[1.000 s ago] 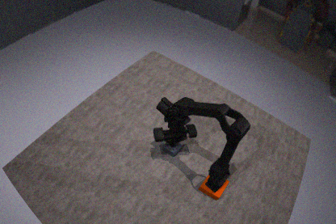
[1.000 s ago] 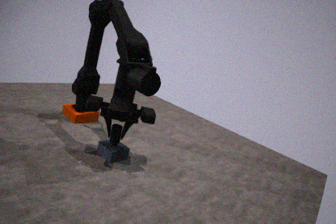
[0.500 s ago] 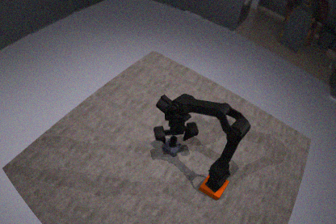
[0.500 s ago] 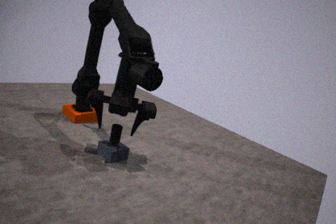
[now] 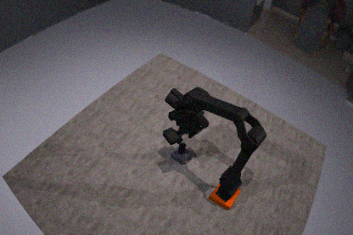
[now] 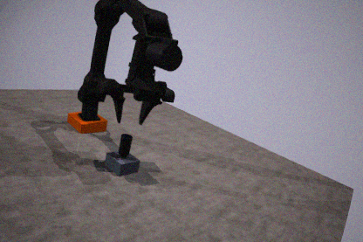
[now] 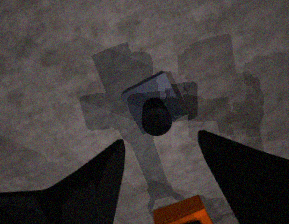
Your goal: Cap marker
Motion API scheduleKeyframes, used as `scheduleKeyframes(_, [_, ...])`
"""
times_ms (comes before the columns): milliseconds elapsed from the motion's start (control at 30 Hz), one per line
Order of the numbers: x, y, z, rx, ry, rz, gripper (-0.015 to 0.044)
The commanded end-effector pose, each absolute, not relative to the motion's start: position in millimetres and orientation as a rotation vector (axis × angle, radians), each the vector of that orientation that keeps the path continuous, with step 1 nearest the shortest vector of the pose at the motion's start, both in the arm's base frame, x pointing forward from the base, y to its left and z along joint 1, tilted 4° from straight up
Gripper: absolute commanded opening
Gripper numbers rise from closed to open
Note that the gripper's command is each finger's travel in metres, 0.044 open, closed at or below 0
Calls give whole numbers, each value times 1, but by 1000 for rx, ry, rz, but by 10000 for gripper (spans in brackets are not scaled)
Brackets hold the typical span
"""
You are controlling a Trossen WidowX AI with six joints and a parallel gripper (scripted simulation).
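Cap is sitting on the upright marker, which is standing in the grey holder block on the brownish table. The gripper is hanging above the cap, not touching it, with its fingers spread apart and holding nothing. The arm's orange base is resting behind the block.
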State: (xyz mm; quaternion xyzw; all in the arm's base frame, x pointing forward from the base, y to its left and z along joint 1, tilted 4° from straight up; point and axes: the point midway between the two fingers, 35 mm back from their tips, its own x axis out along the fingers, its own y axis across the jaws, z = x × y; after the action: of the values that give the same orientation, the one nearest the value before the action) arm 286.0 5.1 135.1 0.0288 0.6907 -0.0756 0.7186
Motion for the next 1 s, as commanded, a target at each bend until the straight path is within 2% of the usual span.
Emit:
scheduleKeyframes(0, [286, 5, 130, -204, 1547, 98, 177])
scheduleKeyframes(233, [286, 5, 130, -216, 1546, 109, 0])
scheduleKeyframes(967, [287, 4, 113, -216, 1546, 109, 0])
